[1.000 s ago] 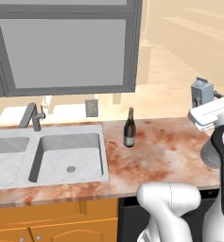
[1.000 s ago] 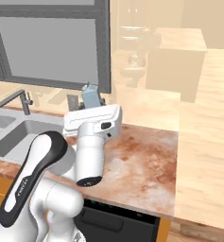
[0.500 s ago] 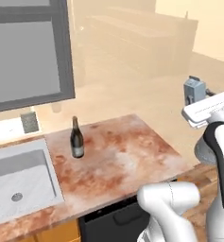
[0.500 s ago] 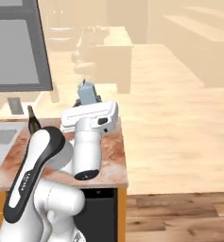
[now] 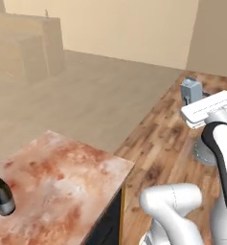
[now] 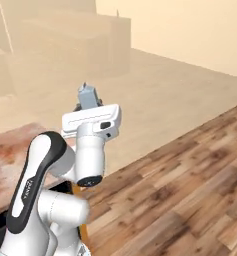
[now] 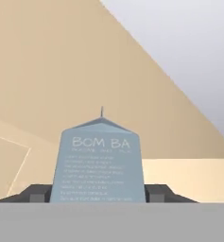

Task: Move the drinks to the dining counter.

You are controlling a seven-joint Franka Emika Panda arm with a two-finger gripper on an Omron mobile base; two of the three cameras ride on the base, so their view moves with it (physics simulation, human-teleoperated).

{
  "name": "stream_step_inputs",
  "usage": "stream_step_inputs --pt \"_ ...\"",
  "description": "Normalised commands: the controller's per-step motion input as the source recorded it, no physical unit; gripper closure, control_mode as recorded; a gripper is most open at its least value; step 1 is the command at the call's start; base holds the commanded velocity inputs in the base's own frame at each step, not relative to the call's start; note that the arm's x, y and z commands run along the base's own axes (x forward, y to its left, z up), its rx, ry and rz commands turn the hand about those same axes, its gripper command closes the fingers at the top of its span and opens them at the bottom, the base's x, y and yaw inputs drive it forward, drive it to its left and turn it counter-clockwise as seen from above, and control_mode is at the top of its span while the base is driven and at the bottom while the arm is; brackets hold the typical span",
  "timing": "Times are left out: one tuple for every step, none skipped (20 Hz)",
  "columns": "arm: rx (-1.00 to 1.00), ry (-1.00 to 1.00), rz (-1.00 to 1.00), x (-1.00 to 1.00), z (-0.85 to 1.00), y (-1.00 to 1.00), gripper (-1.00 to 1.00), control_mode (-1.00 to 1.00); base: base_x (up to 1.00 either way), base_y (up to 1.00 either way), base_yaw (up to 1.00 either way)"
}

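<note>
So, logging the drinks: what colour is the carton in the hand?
Pale blue-grey with white lettering; the carton shows best in the hand view.

The carton — pale blue-grey, rectangular, with a peaked gable top and pale lettering on its face — stood upright between the fingers of the pincer, lifted clear of the counter and over the wooden floor. The dark bottle stood upright on the reddish marble counter — near its left edge as the left base view showed it.
</note>
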Motion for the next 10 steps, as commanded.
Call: stream_step_inputs --pt "0.0 0.0 0.0 0.0 0.0 0.0 1.0 1.0 0.0 0.0 -1.0" --pt "0.0 0.0 0.0 0.0 0.0 0.0 1.0 1.0 0.0 0.0 -0.99" --pt "0.0 0.0 0.0 0.0 0.0 0.0 1.0 1.0 0.09 0.0 -0.91" --pt "0.0 0.0 0.0 0.0 0.0 0.0 1.0 1.0 0.47 0.0 -0.77" --pt "0.0 0.0 0.0 0.0 0.0 0.0 1.0 1.0 0.76 -0.14 -0.6" --pt "0.0 0.0 0.0 0.0 0.0 0.0 1.0 1.0 1.0 -0.26 -0.44" --pt "0.0 0.0 0.0 0.0 0.0 0.0 1.0 1.0 1.0 -0.26 -0.35" --pt "0.0 0.0 0.0 0.0 0.0 0.0 1.0 1.0 1.0 -0.31 -0.27" --pt "0.0 0.0 0.0 0.0 0.0 0.0 1.0 1.0 1.0 -0.34 -0.22" --pt "0.0 0.0 0.0 0.0 0.0 0.0 1.0 1.0 1.0 -0.36 -0.15"
